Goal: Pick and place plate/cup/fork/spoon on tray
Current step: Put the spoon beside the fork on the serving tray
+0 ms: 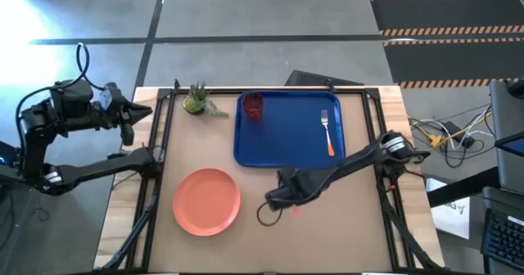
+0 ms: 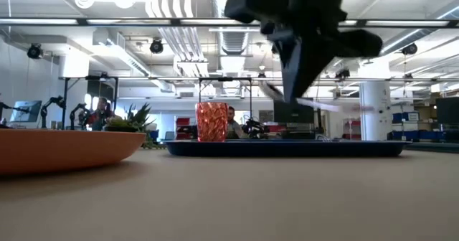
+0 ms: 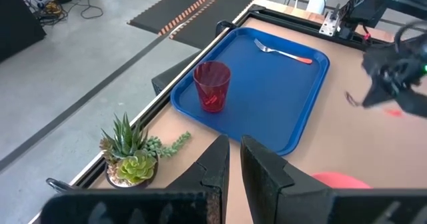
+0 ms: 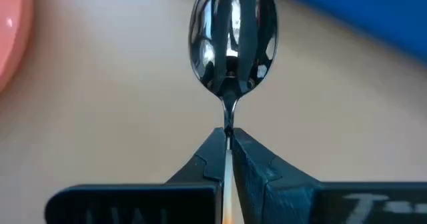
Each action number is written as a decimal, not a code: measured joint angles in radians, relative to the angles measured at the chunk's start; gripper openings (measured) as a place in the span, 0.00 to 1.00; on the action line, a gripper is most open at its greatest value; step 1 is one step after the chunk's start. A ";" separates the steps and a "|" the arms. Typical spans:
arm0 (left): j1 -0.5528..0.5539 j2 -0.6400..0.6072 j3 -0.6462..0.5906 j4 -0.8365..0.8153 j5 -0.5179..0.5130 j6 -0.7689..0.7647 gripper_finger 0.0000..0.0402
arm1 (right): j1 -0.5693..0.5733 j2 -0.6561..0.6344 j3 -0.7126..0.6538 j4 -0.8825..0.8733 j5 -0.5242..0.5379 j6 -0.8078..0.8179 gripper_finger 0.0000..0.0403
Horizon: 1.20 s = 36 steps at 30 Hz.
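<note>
I'm pinching the spoon (image 4: 231,47) in my right gripper (image 4: 227,144), fingers clamped tight on the thin neck just below the shiny rounded bowl, which is sticking straight out ahead of me. It's hanging above the bare brown tabletop (image 1: 270,238), just off the near edge of the blue tray (image 1: 286,132), between that and the plate (image 1: 206,201). The plate's a flat, round salmon-orange disc sitting on the table, not on the tray. The cup (image 1: 253,107), see-through dark red with a faceted look, is standing upright in the tray's far left corner, and the fork (image 1: 327,130) is lying on the tray's right side. My left gripper (image 3: 231,159) is waiting off the table's left edge, fingers nearly together, holding nothing.
</note>
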 joint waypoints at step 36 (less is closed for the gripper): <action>0.000 -0.010 -0.012 -0.031 -0.006 0.001 0.05 | -0.562 -0.204 -0.078 -0.231 0.185 -0.503 0.02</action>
